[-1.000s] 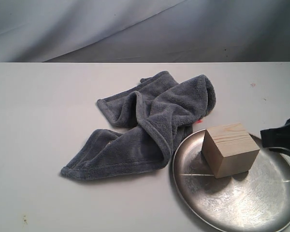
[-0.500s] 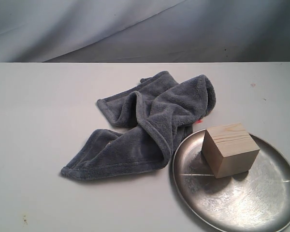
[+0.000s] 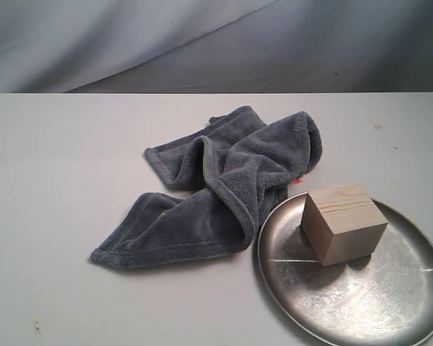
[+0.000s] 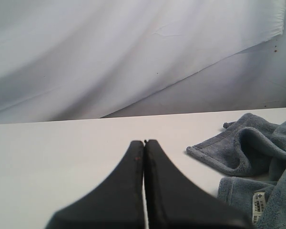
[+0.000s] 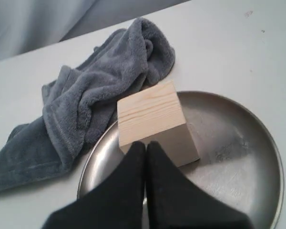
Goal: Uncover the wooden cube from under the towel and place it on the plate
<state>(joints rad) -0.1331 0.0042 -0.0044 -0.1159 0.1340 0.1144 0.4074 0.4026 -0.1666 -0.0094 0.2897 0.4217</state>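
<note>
**Left gripper** point(image 4: 144, 143): black tapered fingers point(image 4: 124, 186) pressed flat together, with only a hairline seam between them. Nothing held, nothing touched. The tips sit over bare table point(image 4: 47, 152), well apart from the plate. Not seen in the exterior view.

**Right gripper** point(image 5: 145, 144): the same black fingers point(image 5: 126, 186), closed tip to tip and empty. The tips hang short of the plate point(image 5: 229, 143). In the right wrist view they overlap the cube's point(image 5: 152, 119) near face but do not touch it. Not seen in the exterior view either.

**Cube:**
- Sits flat on the plate, on the side nearest the towel, fully uncovered.
- Pale tan wood, matte, with straight grain lines across the top face.
- Crisp edges and square corners.
- Throws a dim shadow and reflection on the metal beside it.

**Plate:**
- Round, silver metal, with a shallow raised rim.
- The surface is brushed and scuffed, and shiny enough to show streaks of glare.
- Much wider than the cube.

**Towel** point(image 3: 216, 191):
- Lies just beside the plate, crumpled into thick rolled folds, with one fold against the plate's rim.
- Dark grey-blue fleece with a fluffy nap and a stitched hem along the edges.
- One long flap lies flatter on the table, spreading away from the plate.
- A small white label point(image 4: 258, 206) shows in the left wrist view.

**Table:** flat, matte, off-white, with a few tiny specks.

**Backdrop** point(image 3: 202, 43): beyond the table's far edge from the plate, a pale grey draped sheet with soft diagonal creases.
</note>
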